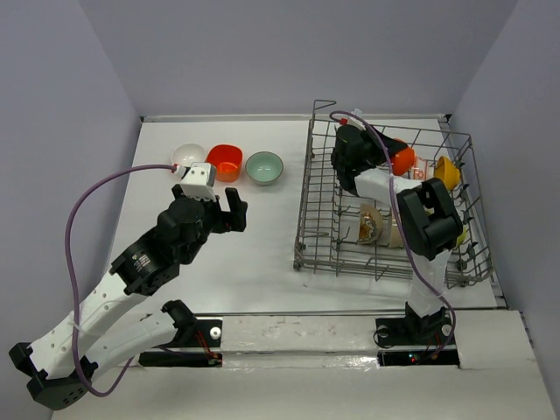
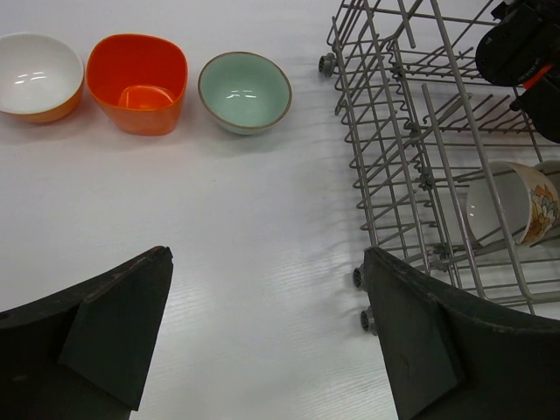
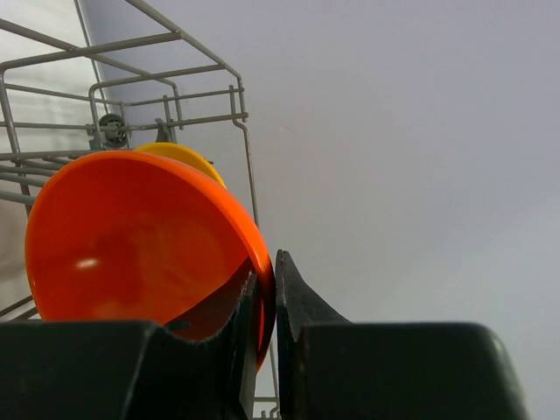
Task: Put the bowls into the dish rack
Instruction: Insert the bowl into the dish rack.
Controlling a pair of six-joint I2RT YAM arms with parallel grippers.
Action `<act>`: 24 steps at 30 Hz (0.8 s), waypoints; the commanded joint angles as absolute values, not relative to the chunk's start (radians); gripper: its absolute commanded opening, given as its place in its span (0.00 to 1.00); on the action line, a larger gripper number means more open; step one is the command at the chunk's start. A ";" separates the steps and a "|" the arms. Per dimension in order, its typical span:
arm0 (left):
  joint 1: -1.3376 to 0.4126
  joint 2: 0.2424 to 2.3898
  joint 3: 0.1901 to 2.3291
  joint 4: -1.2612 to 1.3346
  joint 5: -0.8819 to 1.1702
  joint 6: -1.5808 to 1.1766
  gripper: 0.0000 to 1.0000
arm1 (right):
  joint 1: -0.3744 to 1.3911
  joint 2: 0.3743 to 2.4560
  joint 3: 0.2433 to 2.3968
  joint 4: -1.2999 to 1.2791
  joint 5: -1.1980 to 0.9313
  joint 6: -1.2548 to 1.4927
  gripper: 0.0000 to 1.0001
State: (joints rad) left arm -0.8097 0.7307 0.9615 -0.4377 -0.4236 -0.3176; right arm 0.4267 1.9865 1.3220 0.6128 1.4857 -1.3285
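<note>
Three bowls stand in a row at the back of the table: a white bowl [image 1: 187, 156] [image 2: 35, 74], a red-orange bowl [image 1: 225, 161] [image 2: 138, 81] and a pale teal bowl [image 1: 264, 167] [image 2: 244, 91]. My left gripper [image 1: 234, 210] [image 2: 267, 337] is open and empty, in front of them. The grey wire dish rack [image 1: 311, 197] [image 2: 385, 166] stands at the right. My right gripper [image 1: 395, 160] [image 3: 268, 302] is shut on the rim of an orange bowl [image 1: 403, 160] [image 3: 131, 236], held over the rack's far side. A yellow bowl [image 1: 448, 171] [image 3: 179, 154] and a patterned white bowl [image 1: 371, 223] [image 2: 512, 206] sit in the rack.
Grey walls close in the table on three sides. The rack has small wheels [image 2: 360, 277] at its near left corner. Purple cables run along both arms.
</note>
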 commanded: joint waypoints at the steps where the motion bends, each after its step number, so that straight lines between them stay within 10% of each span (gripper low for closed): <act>1: -0.808 0.729 0.957 -0.397 -0.422 -0.301 0.99 | 0.423 2.029 1.350 0.618 1.623 -1.305 0.01; 24: -0.818 0.727 0.953 -0.396 -0.420 -0.298 0.99 | 0.442 2.121 1.376 0.667 1.621 -1.328 0.01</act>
